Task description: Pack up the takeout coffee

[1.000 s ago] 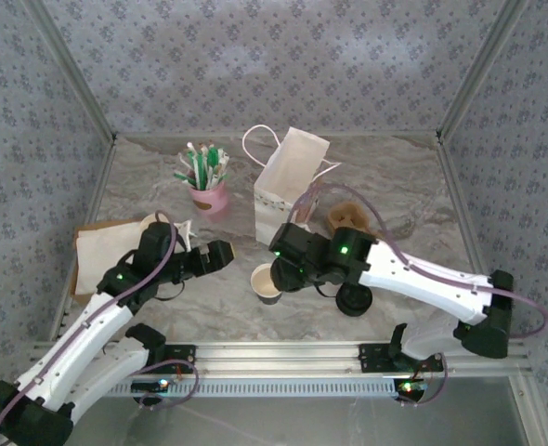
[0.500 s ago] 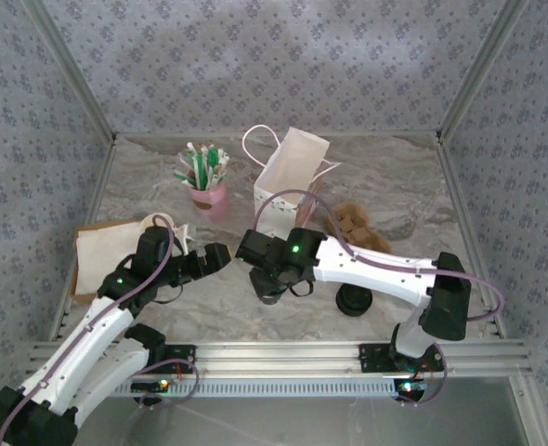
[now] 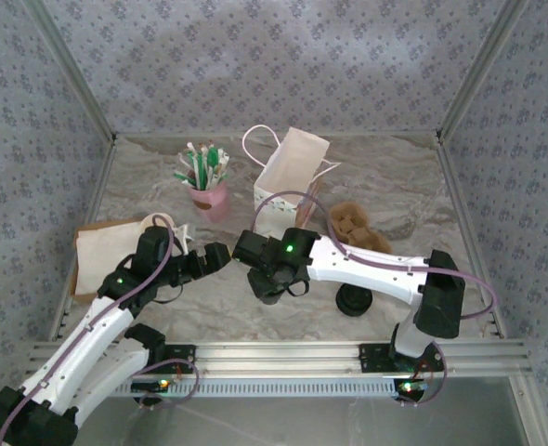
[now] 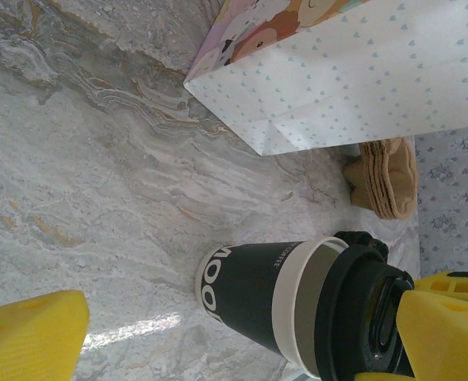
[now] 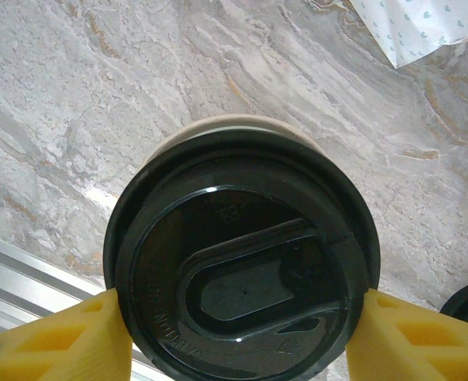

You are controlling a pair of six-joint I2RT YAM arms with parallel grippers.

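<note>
The takeout coffee (image 4: 250, 290) stands on the marble table, a cream cup in a dark sleeve with its black lid (image 5: 242, 294) on top. My right gripper (image 5: 242, 317) is above it, shut on the lid's rim, one yellow finger on each side. In the top view this gripper (image 3: 269, 274) hides the cup. My left gripper (image 3: 220, 253) hangs just left of the cup, open, with the cup in front of its spread fingers (image 4: 36, 337). The white paper bag (image 3: 288, 181) stands open behind them.
A pink cup of straws (image 3: 209, 190) stands at the back left. Brown cup carriers (image 3: 353, 223) lie to the right of the bag. A stack of black lids (image 3: 353, 299) sits to the right of the cup. Brown paper (image 3: 107, 251) lies at the far left.
My right gripper moved left with the black lid and came down over the cup, which stood lidless a second ago. The left arm has barely moved.
</note>
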